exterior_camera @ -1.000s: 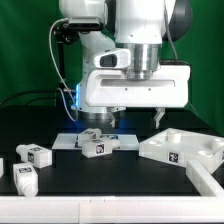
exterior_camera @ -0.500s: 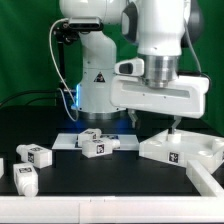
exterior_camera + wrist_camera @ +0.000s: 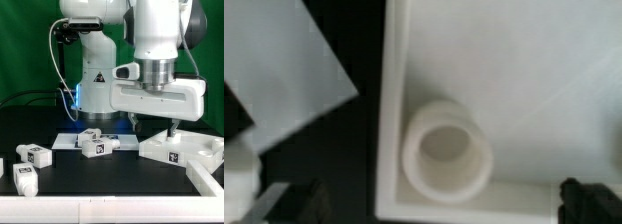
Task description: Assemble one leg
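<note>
Four legs, small white tagged blocks, lie on the black table in the exterior view: one (image 3: 37, 155) and one (image 3: 24, 179) at the left, and two close together (image 3: 97, 148) (image 3: 90, 135) in the middle. My gripper (image 3: 152, 124) is open and empty, away from all of them. It hangs over the near-left corner of the large flat white slab (image 3: 185, 150) at the right. In the wrist view the slab's round corner socket (image 3: 446, 150) lies between my spread fingers (image 3: 589, 200); the gripper (image 3: 438, 204) holds nothing.
The robot's white base (image 3: 95, 85) stands behind the middle legs. Another white part (image 3: 207, 180) lies at the front right, and a small white piece (image 3: 2, 166) sits at the left edge. A green curtain closes the back.
The arm has swung from above the middle legs to the exterior view's right, over the slab's corner. It has kept moving in the last half second. The jaws stayed open and empty.
</note>
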Robot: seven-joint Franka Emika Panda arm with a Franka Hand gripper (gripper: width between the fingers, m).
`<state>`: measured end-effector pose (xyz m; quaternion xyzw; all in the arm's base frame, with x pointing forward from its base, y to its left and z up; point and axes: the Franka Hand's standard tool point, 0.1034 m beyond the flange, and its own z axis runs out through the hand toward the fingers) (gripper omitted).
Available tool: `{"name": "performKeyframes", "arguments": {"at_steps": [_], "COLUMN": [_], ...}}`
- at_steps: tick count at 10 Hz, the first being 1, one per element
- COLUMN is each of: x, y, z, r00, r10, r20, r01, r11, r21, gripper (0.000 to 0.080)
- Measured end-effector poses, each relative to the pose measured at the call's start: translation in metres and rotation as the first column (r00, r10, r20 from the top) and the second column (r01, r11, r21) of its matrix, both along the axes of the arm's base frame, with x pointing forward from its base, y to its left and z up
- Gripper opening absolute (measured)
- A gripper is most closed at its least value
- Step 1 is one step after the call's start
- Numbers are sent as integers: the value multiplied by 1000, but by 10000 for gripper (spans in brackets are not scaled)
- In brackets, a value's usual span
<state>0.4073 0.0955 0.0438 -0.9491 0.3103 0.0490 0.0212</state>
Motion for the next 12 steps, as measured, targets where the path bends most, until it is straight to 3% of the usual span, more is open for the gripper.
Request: {"name": "performKeyframes", "arguments": {"at_steps": [2, 3, 6, 7, 8, 9, 11, 12], "x": [-30, -36, -40, -40, -40, -40, -40, -40], "y": [7, 12, 36, 34, 34, 34, 34, 34], "z": [-18, -29, -37, -37, -37, -37, -38, -38], "r00": [989, 985, 986, 989, 988, 989, 989, 989], "r10": [-149, -165, -160, -143, -144, -142, -141, -140], "r20": [21, 41, 46, 48, 48, 48, 47, 47], "r01": [149, 166, 160, 143, 145, 143, 142, 141], "r11": [989, 986, 987, 990, 989, 990, 990, 990], "r21": [-5, -11, -12, -12, -13, -13, -13, -13], "gripper": [648, 648, 648, 648, 510, 510, 236, 236]}}
